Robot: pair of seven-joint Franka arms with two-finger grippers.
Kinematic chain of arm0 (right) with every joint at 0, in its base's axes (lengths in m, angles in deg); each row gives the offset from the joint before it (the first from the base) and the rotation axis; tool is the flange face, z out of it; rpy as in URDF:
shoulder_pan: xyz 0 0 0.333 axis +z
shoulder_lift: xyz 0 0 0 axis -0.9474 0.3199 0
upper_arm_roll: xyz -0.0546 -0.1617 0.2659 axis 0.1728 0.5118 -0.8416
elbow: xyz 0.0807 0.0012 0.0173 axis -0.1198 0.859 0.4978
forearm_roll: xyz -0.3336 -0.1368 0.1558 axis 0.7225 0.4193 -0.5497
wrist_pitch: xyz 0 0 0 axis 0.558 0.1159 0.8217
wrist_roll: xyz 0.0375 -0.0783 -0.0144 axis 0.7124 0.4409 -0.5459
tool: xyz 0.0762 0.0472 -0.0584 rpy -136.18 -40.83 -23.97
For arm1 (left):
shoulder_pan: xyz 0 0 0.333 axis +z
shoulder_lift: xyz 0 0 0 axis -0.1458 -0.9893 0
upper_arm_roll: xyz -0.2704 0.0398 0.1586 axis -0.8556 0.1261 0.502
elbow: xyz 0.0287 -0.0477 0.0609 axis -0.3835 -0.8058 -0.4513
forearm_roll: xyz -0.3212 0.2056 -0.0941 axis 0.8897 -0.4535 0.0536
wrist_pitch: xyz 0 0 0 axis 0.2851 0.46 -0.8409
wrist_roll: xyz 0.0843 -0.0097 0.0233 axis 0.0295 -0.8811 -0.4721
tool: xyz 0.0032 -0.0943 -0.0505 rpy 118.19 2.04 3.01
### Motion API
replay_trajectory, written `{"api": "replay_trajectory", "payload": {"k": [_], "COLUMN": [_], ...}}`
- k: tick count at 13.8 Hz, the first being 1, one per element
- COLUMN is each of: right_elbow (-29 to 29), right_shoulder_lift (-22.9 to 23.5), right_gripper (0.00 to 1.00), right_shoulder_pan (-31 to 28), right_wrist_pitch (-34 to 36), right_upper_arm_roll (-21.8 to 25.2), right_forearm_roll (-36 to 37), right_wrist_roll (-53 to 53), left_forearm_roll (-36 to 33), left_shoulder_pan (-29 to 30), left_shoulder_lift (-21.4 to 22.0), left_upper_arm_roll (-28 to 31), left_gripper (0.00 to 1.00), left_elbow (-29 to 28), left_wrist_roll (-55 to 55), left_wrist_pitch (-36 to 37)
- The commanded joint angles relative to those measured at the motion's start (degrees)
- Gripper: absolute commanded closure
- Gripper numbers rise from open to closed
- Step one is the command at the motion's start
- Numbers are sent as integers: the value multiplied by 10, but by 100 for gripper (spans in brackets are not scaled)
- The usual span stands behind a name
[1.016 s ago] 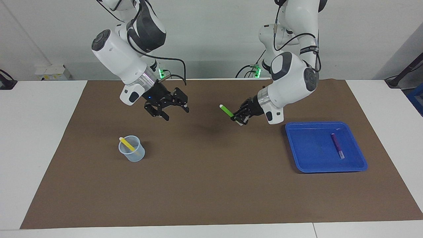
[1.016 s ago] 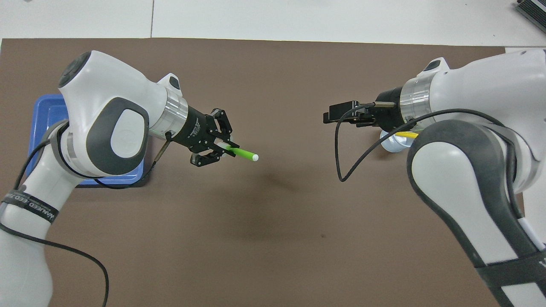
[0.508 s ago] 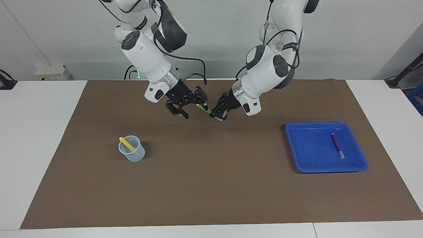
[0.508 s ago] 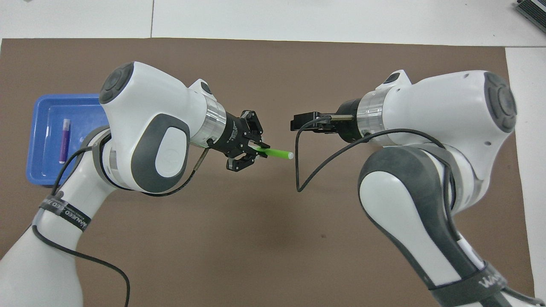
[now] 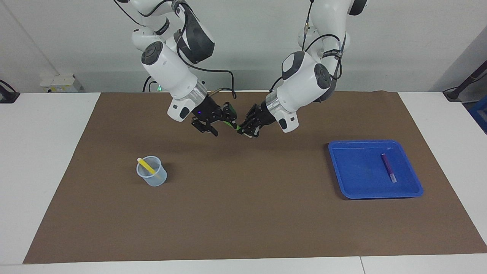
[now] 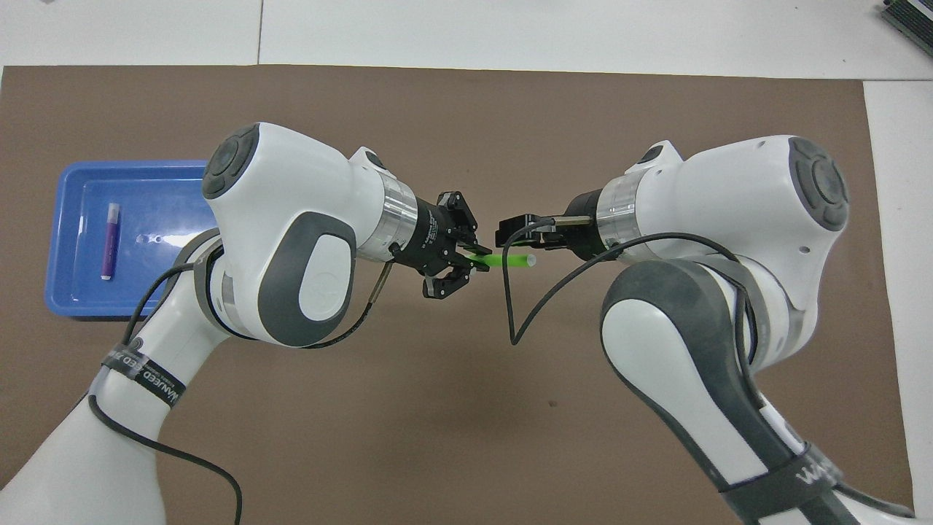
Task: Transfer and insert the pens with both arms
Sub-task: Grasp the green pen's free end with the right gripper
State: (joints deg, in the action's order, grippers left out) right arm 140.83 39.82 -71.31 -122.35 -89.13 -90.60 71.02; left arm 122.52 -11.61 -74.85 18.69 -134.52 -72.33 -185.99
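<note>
A white table (image 5: 49, 160) carries a brown mat (image 5: 243, 213) that covers most of it; a pale grey wall (image 5: 243, 45) rises at the robots' end.

Up over the middle of the mat, nearest the robots, the two grippers meet. The left gripper (image 5: 249, 125) (image 6: 463, 251) is clamped on the green pen (image 6: 503, 260), whose pale tip points toward the right gripper (image 5: 215, 122) (image 6: 514, 232). The right gripper's fingers stand apart around that tip.

Farther out, toward the right arm's end of the table, a clear cup (image 5: 152, 176) stands on the mat with the yellow pen (image 5: 146, 166) leaning in it. Toward the left arm's end, the purple pen (image 5: 388, 167) (image 6: 110, 240) lies in a blue tray (image 5: 342, 171) (image 6: 65, 292).

Half a second ago the grippers were slightly farther apart; the pen's tip now reaches in between the right gripper's fingers. Earlier both arms were well apart.
</note>
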Motion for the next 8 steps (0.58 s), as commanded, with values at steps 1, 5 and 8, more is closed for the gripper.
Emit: {"api": "replay_trajectory", "payload": {"k": [1,5,8], "right_elbow": [11,-3,-12], "right_shoulder_lift": [-17,-17,-16], "right_gripper": [29,40,65], "right_shoulder_pan": [-15,-19,-19], "right_wrist_pitch": [28,44,52], "right_upper_arm_roll": [-3,-3,-3], "right_forearm_roll": [-10,-10,-10], "right_wrist_roll": [-14,21,38], "left_forearm_roll": [36,44,43], "left_shoulder_pan": [-4,-1,-1], "left_shoulder_lift": [4,5,6], "left_upper_arm_roll": [8,8,9], "left_gripper": [100,100,100], "left_elbow": [-4,-5,-8], "left_wrist_roll": [-10,-11,-10], "left_wrist_pitch": [-13,-15,-13]}}
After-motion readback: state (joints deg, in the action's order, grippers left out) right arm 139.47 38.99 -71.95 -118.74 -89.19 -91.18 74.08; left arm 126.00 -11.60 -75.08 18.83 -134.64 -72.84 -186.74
